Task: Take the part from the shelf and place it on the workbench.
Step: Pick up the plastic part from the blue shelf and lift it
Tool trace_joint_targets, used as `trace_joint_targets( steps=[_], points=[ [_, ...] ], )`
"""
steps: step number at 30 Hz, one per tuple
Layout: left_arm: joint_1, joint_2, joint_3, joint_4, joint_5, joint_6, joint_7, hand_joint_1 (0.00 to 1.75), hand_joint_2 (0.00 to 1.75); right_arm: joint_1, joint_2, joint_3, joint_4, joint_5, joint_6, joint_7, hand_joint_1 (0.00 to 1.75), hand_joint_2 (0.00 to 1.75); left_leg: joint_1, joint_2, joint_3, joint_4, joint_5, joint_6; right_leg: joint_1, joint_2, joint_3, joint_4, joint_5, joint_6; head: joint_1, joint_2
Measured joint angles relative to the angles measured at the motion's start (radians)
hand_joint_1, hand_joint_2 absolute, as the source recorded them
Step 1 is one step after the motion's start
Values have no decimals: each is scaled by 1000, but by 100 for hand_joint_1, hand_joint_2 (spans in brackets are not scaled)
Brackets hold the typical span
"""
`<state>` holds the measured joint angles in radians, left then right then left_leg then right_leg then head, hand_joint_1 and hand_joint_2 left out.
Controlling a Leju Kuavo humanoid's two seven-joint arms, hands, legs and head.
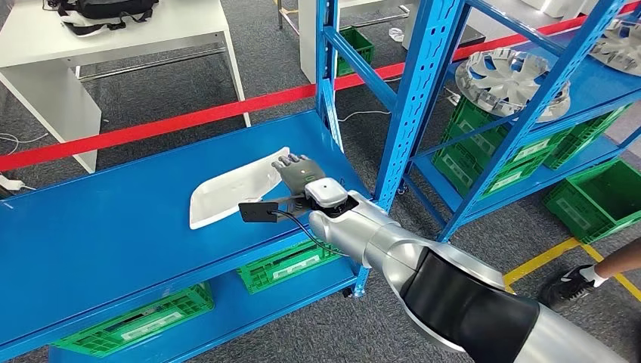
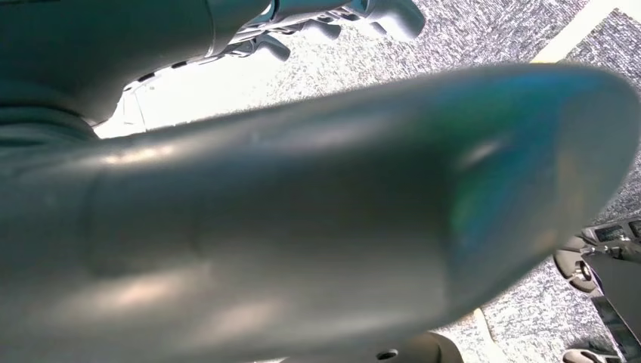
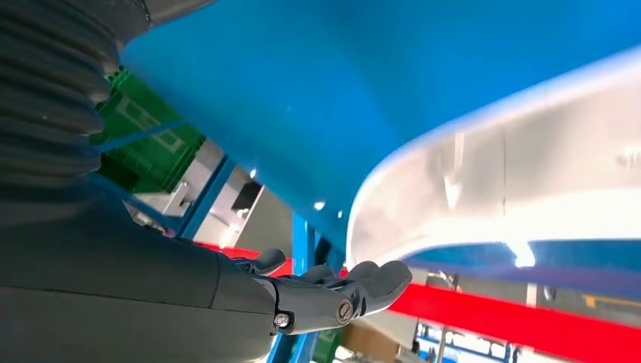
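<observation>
head view | right hand (image 1: 296,173) fingers apart, beside white part (image 1: 230,189) | blue shelf (image 1: 106,219)

Bright even light, wrist views blurred, glare

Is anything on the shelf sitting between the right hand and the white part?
Nothing visible does. The right hand is right at the near end of the white part, which lies flat on the blue shelf; the right wrist view shows the fingertips at its rim with only bare shelf around. Whether they touch it is unclear.
</observation>
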<state>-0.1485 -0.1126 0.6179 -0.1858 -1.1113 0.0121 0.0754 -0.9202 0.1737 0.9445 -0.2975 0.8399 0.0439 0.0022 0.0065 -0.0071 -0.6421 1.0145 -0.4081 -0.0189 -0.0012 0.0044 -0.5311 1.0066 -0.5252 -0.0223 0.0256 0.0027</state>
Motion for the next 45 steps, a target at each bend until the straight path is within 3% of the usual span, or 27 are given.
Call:
trace_joint_targets(
  steps=[7, 13, 27, 33, 35, 36, 38, 39, 40, 41, 43, 45],
  points=[
    [-10, -6, -2, 0, -7, -2, 10, 0, 0, -24, 13, 0, 0, 9, 0, -6, 0, 0, 0, 0, 1, 0, 0, 0, 0, 0, 1, 0, 0, 0, 0, 0],
    [-18, -11, -3, 0, -7, -2, 22, 0, 0, -27, 62, 4, 0, 26, 2, -35, 0, 0, 0, 0, 2, 0, 0, 0, 0, 0, 2, 0, 0, 0, 0, 0],
    [-23, -14, -4, 0, -2, -1, 24, 0, 0, -20, 168, 45, -35, 50, 42, -201, 0, 0, 0, 0, 2, 0, 0, 0, 1, 0, 1, 0, 0, 0, 0, 0],
    [-21, -13, -4, 0, 6, 2, 17, 0, 0, -18, 187, 75, -71, 64, 47, -219, 0, 0, -3, 0, 6, -2, -7, 13, -6, -1, 7, -5, -5, 15, -1, 0],
    [-20, -14, -4, 0, 9, 3, 17, 0, 0, -19, 192, 80, -79, 65, 47, -220, 0, 0, 3, -1, 17, -15, -5, 21, -5, -1, -8, 33, -27, 21, 1, 0],
    [-20, -14, -4, -1, 11, 3, 17, 0, 0, -19, 193, 83, -82, 65, 48, -221, 0, 0, 6, -3, 21, -19, -4, 24, -5, -1, -33, 84, -52, 22, 2, 0],
    [-20, -13, -4, -1, 15, 4, 17, 0, 0, -17, 192, 90, -82, 67, 49, -223, 0, 0, 6, -8, 23, -18, -6, 27, -6, -1, -111, 225, -108, 24, 4, 0],
    [-19, -13, -4, -1, 16, 4, 17, 0, 0, -14, 191, 93, -82, 69, 49, -223, 0, 0, 6, -13, 23, -16, -8, 26, -7, -1, -145, 278, -120, 24, 5, 0],
    [-17, -13, -4, -1, 17, 4, 17, 0, 0, -11, 190, 96, -82, 70, 49, -224, 0, 0, 6, -20, 23, -14, -10, 24, -9, -1, -162, 295, -111, 24, 5, 0],
    [-16, -13, -4, 0, 17, 4, 16, 0, 0, -9, 189, 97, -82, 71, 49, -224, 0, 0, 7, -27, 23, -10, -13, 21, -10, 0, -158, 268, -82, 23, 6, 0],
    [-14, -14, -3, 0, 17, 4, 15, 0, 0, -9, 189, 99, -82, 71, 49, -225, 0, 0, 9, -44, 23, 0, -19, 12, -13, 15, -106, 139, -7, 20, 6, 0],
    [-14, -13, -3, -1, 17, 4, 15, 0, 0, -9, 188, 100, -82, 71, 49, -227, 0, 0, 9, -59, 19, 9, -23, -1, -13, 34, -67, 48, 28, 15, 5, 0]
  ],
)
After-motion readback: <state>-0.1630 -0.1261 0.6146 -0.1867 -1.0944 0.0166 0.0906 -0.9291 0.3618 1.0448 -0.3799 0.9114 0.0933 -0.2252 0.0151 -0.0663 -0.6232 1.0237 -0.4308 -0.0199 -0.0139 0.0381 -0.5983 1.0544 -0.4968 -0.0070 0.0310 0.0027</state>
